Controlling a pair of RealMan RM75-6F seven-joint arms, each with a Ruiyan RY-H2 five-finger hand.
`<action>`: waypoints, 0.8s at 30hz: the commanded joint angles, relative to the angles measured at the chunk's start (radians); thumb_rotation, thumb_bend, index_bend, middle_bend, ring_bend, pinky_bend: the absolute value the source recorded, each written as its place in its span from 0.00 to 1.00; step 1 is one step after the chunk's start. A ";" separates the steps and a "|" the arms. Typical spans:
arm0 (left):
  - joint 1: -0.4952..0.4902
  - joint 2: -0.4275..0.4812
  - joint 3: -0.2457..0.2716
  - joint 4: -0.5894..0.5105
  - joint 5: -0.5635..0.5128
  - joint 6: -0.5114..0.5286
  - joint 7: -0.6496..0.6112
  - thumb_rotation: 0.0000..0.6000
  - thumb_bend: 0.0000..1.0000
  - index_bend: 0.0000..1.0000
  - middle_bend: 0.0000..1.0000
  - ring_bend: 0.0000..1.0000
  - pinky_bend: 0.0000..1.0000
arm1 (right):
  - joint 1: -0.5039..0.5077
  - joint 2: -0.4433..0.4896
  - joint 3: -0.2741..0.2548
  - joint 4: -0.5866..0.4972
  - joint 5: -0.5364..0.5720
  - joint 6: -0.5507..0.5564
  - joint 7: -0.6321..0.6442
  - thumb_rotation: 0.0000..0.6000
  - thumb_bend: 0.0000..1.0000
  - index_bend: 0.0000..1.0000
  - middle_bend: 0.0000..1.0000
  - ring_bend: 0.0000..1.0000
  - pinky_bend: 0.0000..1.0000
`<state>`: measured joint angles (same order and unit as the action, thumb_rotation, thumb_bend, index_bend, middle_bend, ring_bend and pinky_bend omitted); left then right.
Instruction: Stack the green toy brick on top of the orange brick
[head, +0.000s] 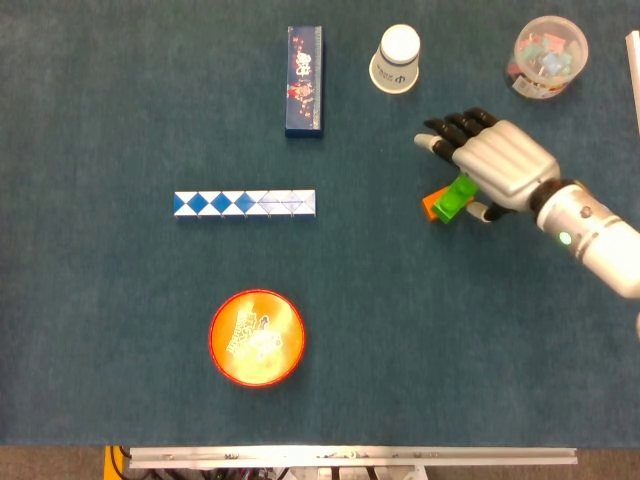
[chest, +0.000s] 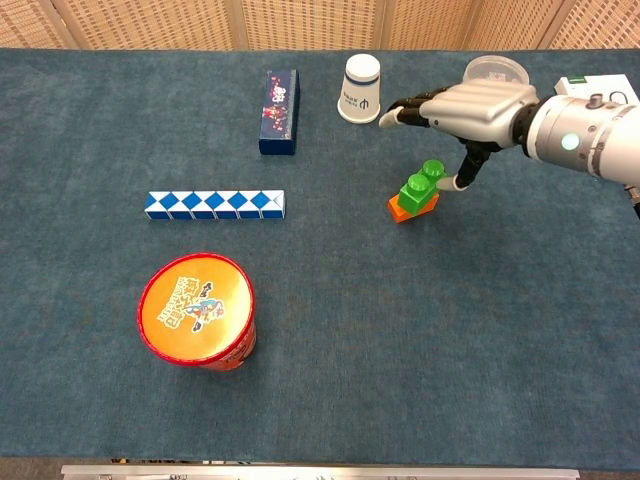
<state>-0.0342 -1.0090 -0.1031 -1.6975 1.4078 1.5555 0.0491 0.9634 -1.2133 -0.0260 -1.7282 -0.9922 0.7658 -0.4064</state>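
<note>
Felt-like dark blue cloth covers the table (chest: 330, 380). Near the frame's upper middle, a white paper cup (chest: 361, 88) stands upside down, just left of the right hand (chest: 470, 108); a clear plastic tub (head: 548, 55) of small pieces sits at upper right. A long dark blue box (chest: 279, 110) lies upper centre, a blue-and-white snake puzzle (chest: 214, 204) at left, and a round orange-lidded canister (chest: 196, 310) lower left. The green toy brick (chest: 421, 186), studded plastic, sits tilted on the orange brick (chest: 402, 209) right of centre. The right hand hovers above it, fingers spread, holding nothing. The left hand is out of sight.
</note>
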 joint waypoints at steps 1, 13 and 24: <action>-0.001 -0.001 0.000 0.001 -0.001 -0.001 0.001 1.00 0.06 0.50 0.51 0.34 0.43 | -0.039 0.046 -0.015 -0.064 -0.032 0.073 -0.038 1.00 0.23 0.06 0.04 0.00 0.08; -0.011 -0.009 0.003 0.007 0.000 -0.021 0.004 1.00 0.06 0.50 0.51 0.34 0.43 | -0.275 0.119 -0.103 -0.232 -0.180 0.457 -0.208 1.00 0.23 0.22 0.11 0.00 0.08; -0.033 -0.033 0.015 0.025 0.009 -0.060 0.016 1.00 0.06 0.50 0.51 0.34 0.43 | -0.526 0.102 -0.169 -0.183 -0.405 0.746 -0.214 1.00 0.23 0.26 0.12 0.00 0.08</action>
<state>-0.0662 -1.0417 -0.0890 -1.6736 1.4161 1.4965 0.0641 0.4989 -1.0964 -0.1737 -1.9437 -1.3301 1.4426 -0.6237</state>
